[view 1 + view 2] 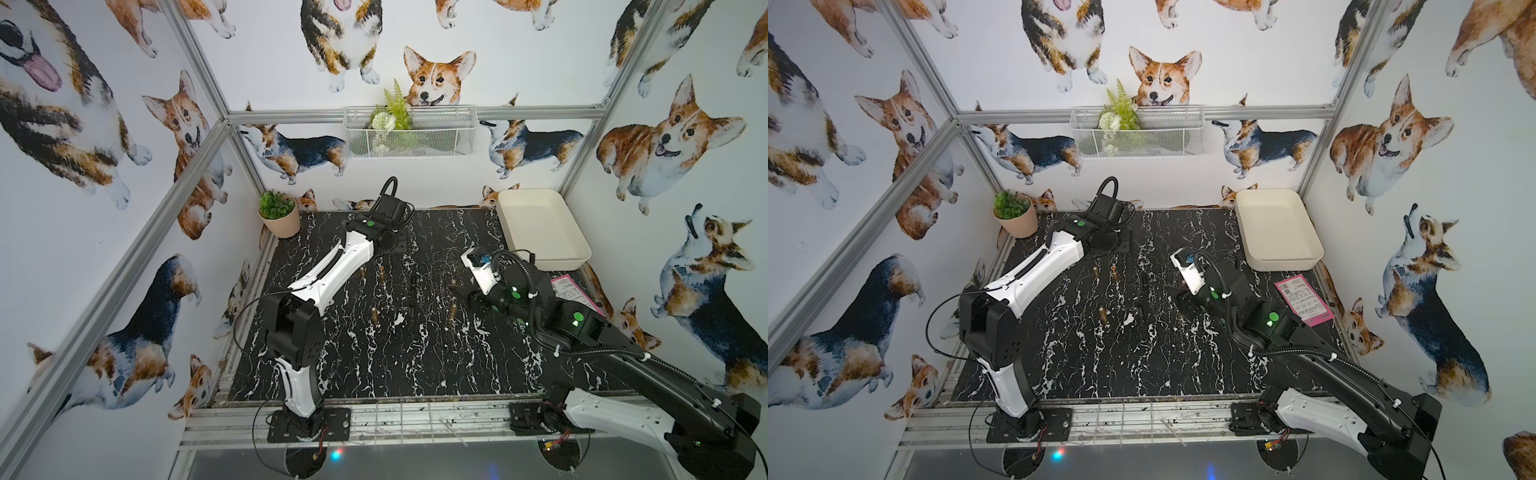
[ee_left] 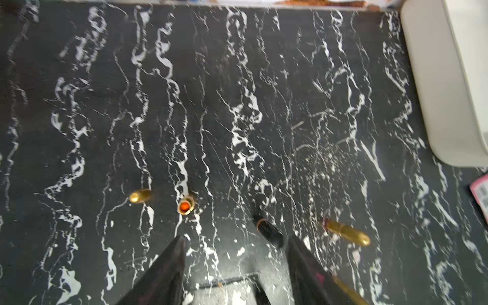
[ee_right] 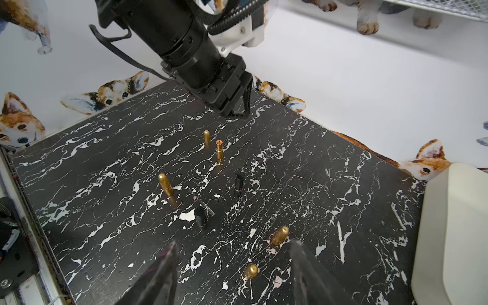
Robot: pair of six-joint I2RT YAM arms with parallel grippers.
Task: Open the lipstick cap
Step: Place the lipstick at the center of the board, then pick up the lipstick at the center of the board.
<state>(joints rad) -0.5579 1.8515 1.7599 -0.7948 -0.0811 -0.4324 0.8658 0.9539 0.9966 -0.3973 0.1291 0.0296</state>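
My left fingers (image 2: 163, 274) are apart and empty over the desk (image 2: 237, 105); right fingers (image 3: 158, 277) apart, empty too. One uncapped lipstick (image 2: 186, 206) stands by its cap (image 2: 140, 196). A capped lipstick (image 3: 280, 235) is near my right: I'd straddle it square, clamp low, keep it upright.

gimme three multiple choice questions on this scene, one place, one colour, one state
1. On the table, the cream tray stands: A far right B near left C centre
2. The stick in the uncapped gold lipstick is: A blue B orange-red C green
3. The left hand is: A shut on a cap B shut on the tray C open, empty
Answers: 1 A, it sits there in both top views; 2 B, its orange tip shows; 3 C, fingers apart, nothing between.
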